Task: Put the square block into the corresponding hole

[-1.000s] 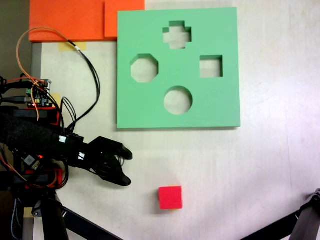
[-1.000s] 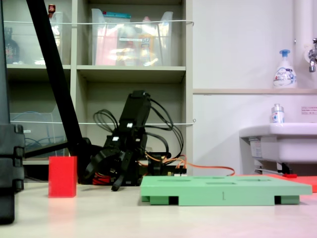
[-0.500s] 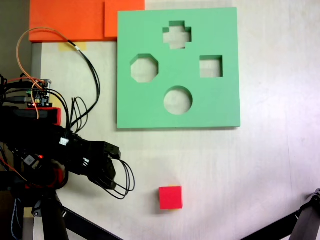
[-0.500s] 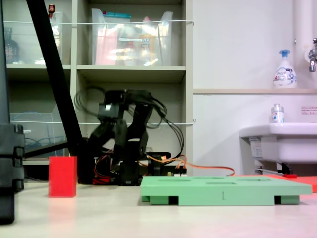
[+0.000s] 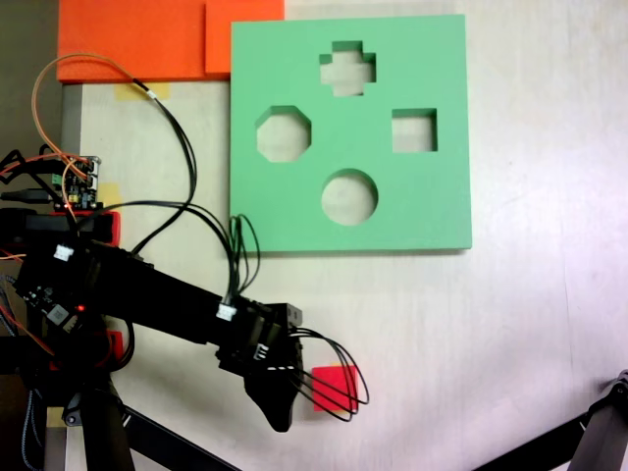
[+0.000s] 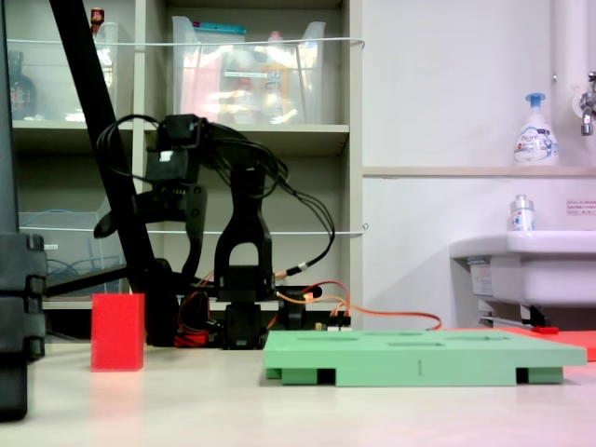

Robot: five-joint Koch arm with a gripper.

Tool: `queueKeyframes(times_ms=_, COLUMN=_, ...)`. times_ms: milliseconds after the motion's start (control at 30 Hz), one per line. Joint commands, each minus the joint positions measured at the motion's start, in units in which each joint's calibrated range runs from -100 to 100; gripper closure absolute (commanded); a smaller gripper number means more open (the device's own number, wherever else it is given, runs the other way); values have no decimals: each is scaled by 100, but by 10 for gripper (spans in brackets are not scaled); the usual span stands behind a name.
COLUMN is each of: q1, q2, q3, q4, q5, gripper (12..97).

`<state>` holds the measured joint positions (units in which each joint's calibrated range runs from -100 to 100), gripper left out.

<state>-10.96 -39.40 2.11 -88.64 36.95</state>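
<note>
In a fixed view from above, the square block (image 5: 340,384), a red cube, lies on the table below the green foam board (image 5: 294,211). The board's square hole (image 5: 414,130) is on its right side, beside cross-shaped, octagonal and round cutouts. My gripper (image 5: 280,407) is just left of the block, and its wires loop across the cube. In a fixed view from the side, the block (image 6: 117,331) stands left of the board (image 6: 419,358). There the gripper (image 6: 146,251) hangs higher than the block, jaws spread apart and nothing between them.
Orange foam sheets (image 5: 147,39) lie at the table's top left. The arm's base, controller board (image 5: 78,186) and cables fill the left side. A black stand leg (image 5: 589,437) enters at the lower right. Shelves and a sink (image 6: 521,261) are behind the table.
The arm has stretched out from the left, lifted, and swung its gripper to just left of the red block. Block and board have not moved.
</note>
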Motion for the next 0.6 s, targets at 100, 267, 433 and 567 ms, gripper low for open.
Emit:
queueKeyframes(times_ms=100, q1=0, q2=1133, q3=916, q4=-221, q5=-132, gripper=241)
queueKeyframes(times_ms=267, q1=-34, q2=2124, q3=1285, q4=-144, q5=-274, gripper=242)
queueKeyframes(times_ms=433, q1=-88, q2=2809, q3=1464, q4=135, q5=-313, gripper=242)
queueKeyframes(times_ms=567, q1=-112, q2=3144, q3=1464, q4=328, q5=-322, gripper=244)
